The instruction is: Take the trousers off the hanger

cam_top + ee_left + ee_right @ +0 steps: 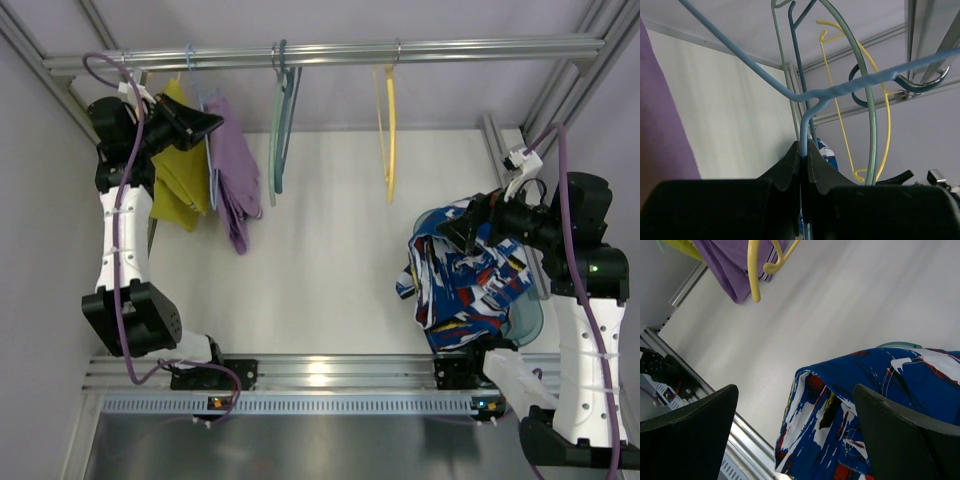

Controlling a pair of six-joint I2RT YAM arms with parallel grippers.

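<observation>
The lilac-purple trousers [232,165] hang from the thin pale-blue hanger [199,95] on the rail at the back left. My left gripper [205,124] is up at the rail beside them. In the left wrist view its jaws are shut on the blue hanger wire [805,137], and a strip of the trousers [660,115] shows at the left edge. My right gripper [452,228] is open and empty above the patterned clothes at the right. The trousers also show in the right wrist view [727,265].
A mustard-yellow garment [180,175] hangs left of the trousers. A teal-green hanger [280,120] and a yellow hanger [388,130] hang further right on the rail [430,50]. Blue-white-red clothes [465,275] lie piled in a teal basket [528,322].
</observation>
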